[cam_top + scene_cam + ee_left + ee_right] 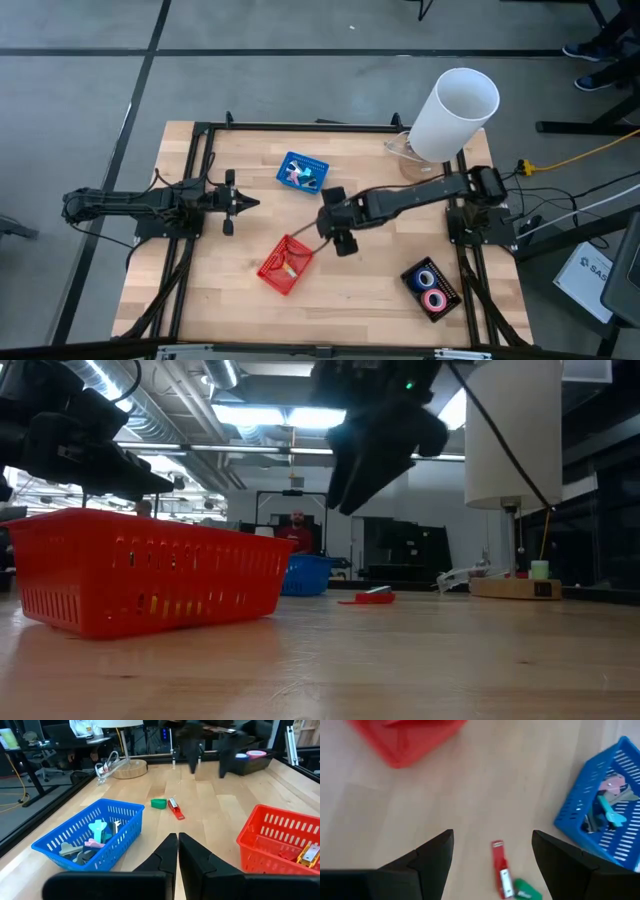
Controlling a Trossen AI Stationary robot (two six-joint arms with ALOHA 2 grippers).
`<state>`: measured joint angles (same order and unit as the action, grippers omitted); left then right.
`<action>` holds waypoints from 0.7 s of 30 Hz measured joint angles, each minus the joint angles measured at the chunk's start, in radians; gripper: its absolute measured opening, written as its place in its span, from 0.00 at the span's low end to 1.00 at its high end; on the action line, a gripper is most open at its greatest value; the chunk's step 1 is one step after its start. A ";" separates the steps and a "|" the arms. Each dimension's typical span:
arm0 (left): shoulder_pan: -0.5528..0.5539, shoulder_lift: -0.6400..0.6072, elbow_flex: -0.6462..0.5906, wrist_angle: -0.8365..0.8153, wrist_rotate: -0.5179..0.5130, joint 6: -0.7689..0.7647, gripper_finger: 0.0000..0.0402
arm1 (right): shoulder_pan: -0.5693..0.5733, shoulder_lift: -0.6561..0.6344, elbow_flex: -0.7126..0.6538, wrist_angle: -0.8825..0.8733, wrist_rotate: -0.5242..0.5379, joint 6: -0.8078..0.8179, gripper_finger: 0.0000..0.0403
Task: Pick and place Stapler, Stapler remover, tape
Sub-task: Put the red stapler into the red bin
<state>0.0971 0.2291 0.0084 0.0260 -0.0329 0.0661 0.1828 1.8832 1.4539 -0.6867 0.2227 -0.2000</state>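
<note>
On the wooden table (pixel 230 300) I'm seeing tape (pixel 431 287) sitting in the black tray (pixel 446 296). The blue basket (pixel 120 827) is holding mixed small pieces. The right gripper (pixel 492 851) is hovering spread wide above the red stapler (pixel 501 869). The left gripper (pixel 177 851) is waiting closed. The left wrist view is showing a yellow item (pixel 308 854) inside the red basket (pixel 280 274).

A light wooden table (pixel 380 290) stands on a grey floor (pixel 80 90) crossed by dark lines. At the table's far edge, a white cylindrical lamp shade (pixel 455 112) rises from a wooden base (pixel 512 587). Long ceiling lights (pixel 262 415) and exposed pipes run overhead. A person (pixel 297 530) sits far behind, near dark desks and shelving.
</note>
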 joint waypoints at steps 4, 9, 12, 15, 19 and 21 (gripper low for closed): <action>0.000 0.000 0.000 -0.001 0.000 0.000 0.02 | -0.052 0.000 -0.006 0.025 -0.014 -0.018 0.67; 0.000 0.000 0.000 0.000 0.000 0.000 0.03 | -0.117 0.000 -0.007 0.000 -0.062 -0.026 0.67; 0.000 0.000 0.000 0.000 0.000 0.000 0.03 | -0.148 0.000 -0.007 0.000 -0.124 -0.085 0.67; 0.000 0.000 0.000 0.000 0.000 0.000 0.02 | -0.169 0.000 -0.018 0.029 -0.139 -0.147 0.67; 0.000 0.000 0.000 0.000 0.000 0.000 0.03 | -0.187 -0.019 -0.103 0.087 -0.138 -0.201 0.67; 0.000 0.000 0.000 0.000 0.000 0.000 0.03 | -0.189 -0.045 -0.159 0.146 -0.138 -0.225 0.67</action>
<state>0.0975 0.2290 0.0082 0.0257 -0.0330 0.0661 -0.0059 1.8385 1.2950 -0.5410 0.0849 -0.4253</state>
